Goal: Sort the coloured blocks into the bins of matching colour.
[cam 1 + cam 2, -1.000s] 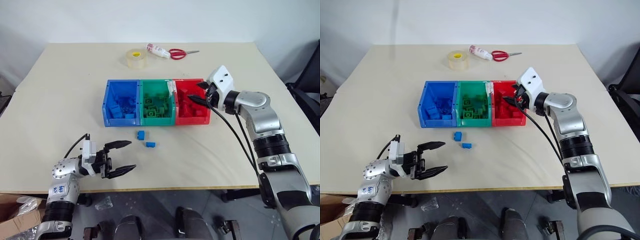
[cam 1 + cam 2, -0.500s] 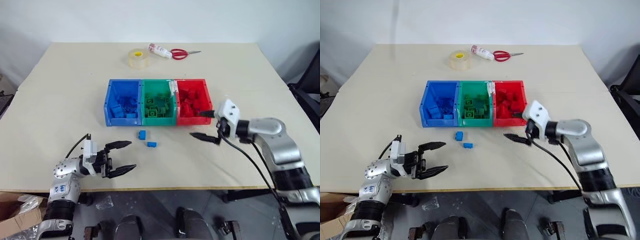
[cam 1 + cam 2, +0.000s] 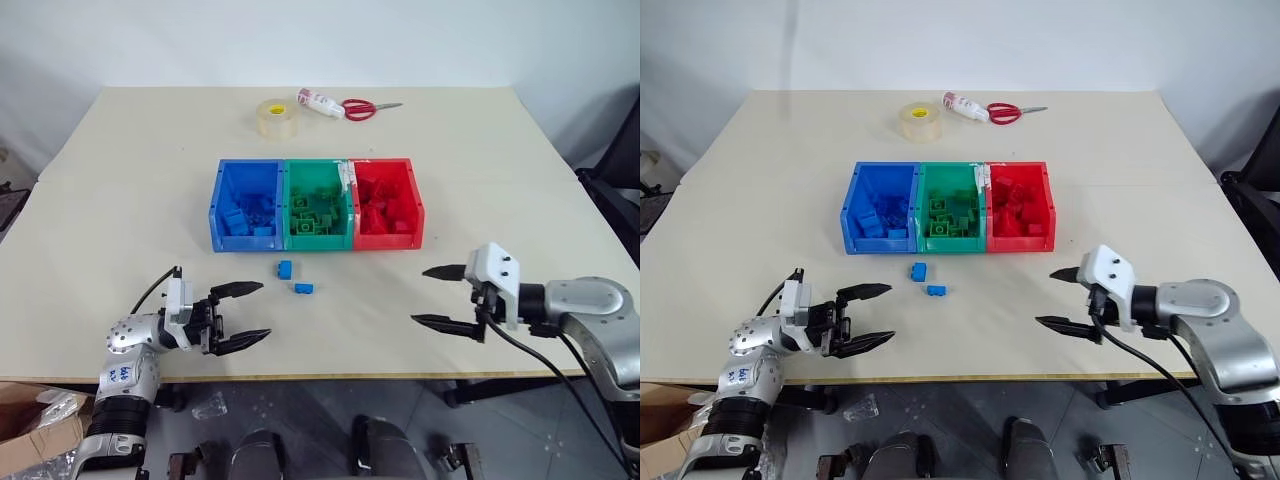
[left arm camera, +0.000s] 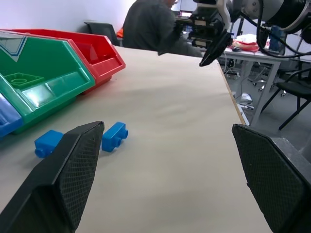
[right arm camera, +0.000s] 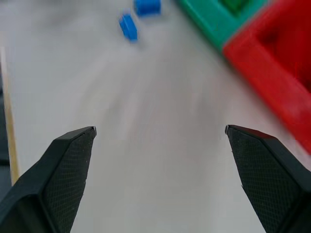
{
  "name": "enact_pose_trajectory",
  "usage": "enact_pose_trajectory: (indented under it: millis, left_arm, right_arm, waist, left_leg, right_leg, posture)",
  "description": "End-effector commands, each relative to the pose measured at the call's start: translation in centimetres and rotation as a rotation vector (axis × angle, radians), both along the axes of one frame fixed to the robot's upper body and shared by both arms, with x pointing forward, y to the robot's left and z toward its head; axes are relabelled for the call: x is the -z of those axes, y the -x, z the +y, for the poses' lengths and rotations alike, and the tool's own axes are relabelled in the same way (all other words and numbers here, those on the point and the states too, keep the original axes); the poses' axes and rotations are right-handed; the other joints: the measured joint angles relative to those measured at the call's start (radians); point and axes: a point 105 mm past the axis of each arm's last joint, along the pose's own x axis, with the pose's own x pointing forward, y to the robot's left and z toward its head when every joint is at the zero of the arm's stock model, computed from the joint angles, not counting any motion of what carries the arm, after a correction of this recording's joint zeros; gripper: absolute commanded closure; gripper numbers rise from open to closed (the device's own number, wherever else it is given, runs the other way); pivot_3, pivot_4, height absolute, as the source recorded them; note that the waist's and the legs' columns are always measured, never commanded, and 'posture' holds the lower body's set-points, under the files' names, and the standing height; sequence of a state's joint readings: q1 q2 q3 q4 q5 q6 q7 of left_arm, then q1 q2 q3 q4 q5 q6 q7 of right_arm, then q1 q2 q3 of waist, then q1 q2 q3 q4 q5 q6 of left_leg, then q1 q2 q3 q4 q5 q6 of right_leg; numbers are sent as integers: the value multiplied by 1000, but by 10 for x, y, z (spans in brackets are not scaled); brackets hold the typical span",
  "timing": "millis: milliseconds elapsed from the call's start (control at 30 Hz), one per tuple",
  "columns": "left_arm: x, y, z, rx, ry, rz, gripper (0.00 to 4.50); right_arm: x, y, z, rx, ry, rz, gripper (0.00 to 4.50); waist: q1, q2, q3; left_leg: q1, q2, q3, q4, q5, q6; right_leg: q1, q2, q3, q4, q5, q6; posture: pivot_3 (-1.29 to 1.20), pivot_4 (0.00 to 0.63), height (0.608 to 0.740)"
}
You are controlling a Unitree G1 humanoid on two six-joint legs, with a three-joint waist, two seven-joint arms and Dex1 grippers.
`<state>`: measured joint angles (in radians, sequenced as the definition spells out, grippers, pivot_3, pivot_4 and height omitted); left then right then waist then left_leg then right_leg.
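Note:
Three joined bins stand mid-table: the blue bin (image 3: 246, 205), the green bin (image 3: 318, 204) and the red bin (image 3: 387, 203), each holding several blocks of its own colour. Two blue blocks lie loose on the table just in front of them, one (image 3: 284, 268) nearer the bins and one (image 3: 302, 288) nearer me. My left gripper (image 3: 251, 312) hovers open and empty at the front left, pointing toward those blocks. At the front right, my right gripper (image 3: 432, 296) is open with nothing between its fingers, well away from the bins.
A tape roll (image 3: 271, 117), a white bottle (image 3: 317, 101) and red-handled scissors (image 3: 362, 107) lie at the far edge of the table (image 3: 520, 190). In the left wrist view a seated person (image 4: 155, 29) and office furniture show beyond the table.
My right gripper has drawn back from over the red bin toward the table's front right and lower, its fingers spreading wider. The left gripper has stayed still.

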<state>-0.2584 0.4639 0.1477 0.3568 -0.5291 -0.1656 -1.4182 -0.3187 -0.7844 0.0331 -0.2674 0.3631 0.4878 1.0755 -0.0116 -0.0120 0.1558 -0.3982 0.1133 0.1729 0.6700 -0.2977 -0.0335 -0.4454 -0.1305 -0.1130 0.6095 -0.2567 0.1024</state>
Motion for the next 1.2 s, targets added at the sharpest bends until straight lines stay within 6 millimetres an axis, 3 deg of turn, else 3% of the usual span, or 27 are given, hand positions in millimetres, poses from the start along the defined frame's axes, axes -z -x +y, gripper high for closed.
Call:
enact_pose_trajectory:
  millis: [33, 167, 367, 633, 767, 1000, 1200]
  left_arm:
    - [-6, 4, 3, -18, -2, -40, 0]
    - [-6, 10, 6, -41, -4, -42, 0]
    - [-3, 20, 9, -79, -2, -37, 0]
    - [-2, 25, 10, -130, -11, -39, 0]
    - [-5, 19, -2, -144, -58, -66, 0]
    - [-23, 0, -48, -132, -103, -103, 0]
    - [-19, -20, -74, -194, -232, -111, 0]
  right_arm:
    - [3, -4, 28, -65, -8, 3, 45]
    - [8, -13, 59, -131, -12, 1, 45]
    - [11, -19, 84, -201, -17, -8, 45]
    - [16, -22, 89, -225, -11, -4, 45]
    - [12, -21, 78, -212, -8, -9, 45]
    - [2, -11, 31, -179, -17, -34, 45]
    - [3, -4, -5, -88, 1, -37, 45]
  waist:
    - [-1, 0, 0]
    - [-2, 0, 0]
    - [5, 0, 0]
    - [5, 0, 0]
    - [7, 0, 0]
    - [12, 0, 0]
    - [8, 0, 0]
  left_leg:
    - [0, 0, 0, 0, 0, 0]
    - [-1, 0, 0, 0, 0, 0]
    - [-2, 0, 0, 0, 0, 0]
    - [-1, 0, 0, 0, 0, 0]
    - [-2, 0, 0, 0, 0, 0]
    - [-3, 0, -1, 3, -1, 0]
    - [-3, 0, 0, 3, -1, 0]
  right_leg:
    - [0, 0, 0, 0, 0, 0]
    - [0, 0, 0, 3, 0, 0]
    - [0, 0, -1, 3, 0, 0]
    - [0, 0, -1, 3, 0, 0]
    - [0, 0, -1, 3, 0, 0]
    - [0, 0, -1, 3, 0, 1]
    - [0, 0, -1, 2, 0, 1]
  posture:
    - [0, 150, 740]
    - [0, 150, 740]
    - [0, 150, 740]
    - [0, 150, 740]
    - [0, 150, 740]
    - [0, 150, 740]
    - [0, 150, 740]
